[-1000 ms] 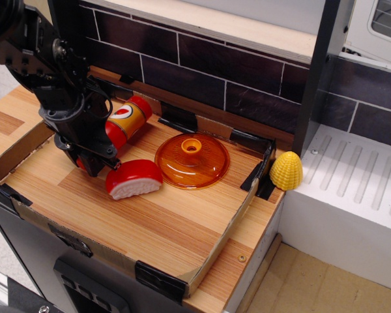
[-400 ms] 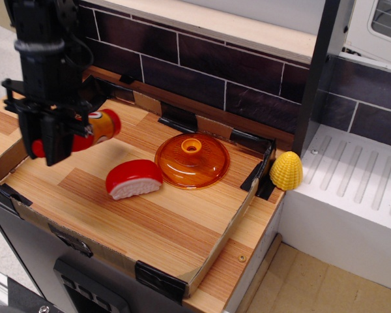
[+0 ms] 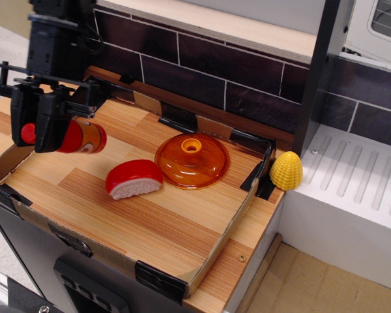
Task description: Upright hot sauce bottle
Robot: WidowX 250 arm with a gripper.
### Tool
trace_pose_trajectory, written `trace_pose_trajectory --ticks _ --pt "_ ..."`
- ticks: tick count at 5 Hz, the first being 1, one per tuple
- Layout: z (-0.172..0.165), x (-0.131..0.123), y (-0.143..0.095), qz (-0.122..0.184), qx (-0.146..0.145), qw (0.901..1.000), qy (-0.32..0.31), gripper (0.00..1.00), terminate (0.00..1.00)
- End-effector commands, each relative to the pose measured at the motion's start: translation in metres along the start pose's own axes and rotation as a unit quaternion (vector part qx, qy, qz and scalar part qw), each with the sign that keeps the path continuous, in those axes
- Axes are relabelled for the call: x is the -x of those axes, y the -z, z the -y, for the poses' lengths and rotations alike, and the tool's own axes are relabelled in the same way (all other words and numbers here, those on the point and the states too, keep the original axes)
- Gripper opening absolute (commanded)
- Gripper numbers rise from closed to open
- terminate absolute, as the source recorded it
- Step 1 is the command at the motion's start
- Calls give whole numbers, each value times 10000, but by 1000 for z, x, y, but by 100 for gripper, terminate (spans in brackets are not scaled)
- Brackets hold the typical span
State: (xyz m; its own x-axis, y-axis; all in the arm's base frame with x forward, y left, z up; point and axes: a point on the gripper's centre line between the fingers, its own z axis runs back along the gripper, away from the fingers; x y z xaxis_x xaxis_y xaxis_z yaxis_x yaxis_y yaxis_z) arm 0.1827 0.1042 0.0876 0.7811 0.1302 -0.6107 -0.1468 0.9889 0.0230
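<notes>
Gripper (image 3: pixel 40 124) is hanging above the wooden tray (image 3: pixel 163 228), jaws closed on the hot sauce bottle (image 3: pixel 78 136). Bottle is lying sideways between the jaws, red cap poking out left, base right. Red-and-white dome toy (image 3: pixel 133 178) and orange lid (image 3: pixel 192 160) are sitting below, to the right.

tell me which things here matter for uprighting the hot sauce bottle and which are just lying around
Part of the job:
- hot sauce bottle, held off the tray, lying sideways
- gripper, shut on it
- wooden tray, the surface to stand the bottle on

Just lying about:
- orange lid
- red and white dome toy
- yellow corn, outside the tray
</notes>
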Motion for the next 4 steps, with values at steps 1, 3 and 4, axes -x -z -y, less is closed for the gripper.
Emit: trace_pose_trajectory --ticks 1,3,4 --pt "-9 -14 -19 -1419 34 9872 -722 0 0" --pt "-23 -15 -16 -2224 41 9667 -1266 0 0" --pt "-23 -14 -9 -2345 34 9630 -1331 0 0"
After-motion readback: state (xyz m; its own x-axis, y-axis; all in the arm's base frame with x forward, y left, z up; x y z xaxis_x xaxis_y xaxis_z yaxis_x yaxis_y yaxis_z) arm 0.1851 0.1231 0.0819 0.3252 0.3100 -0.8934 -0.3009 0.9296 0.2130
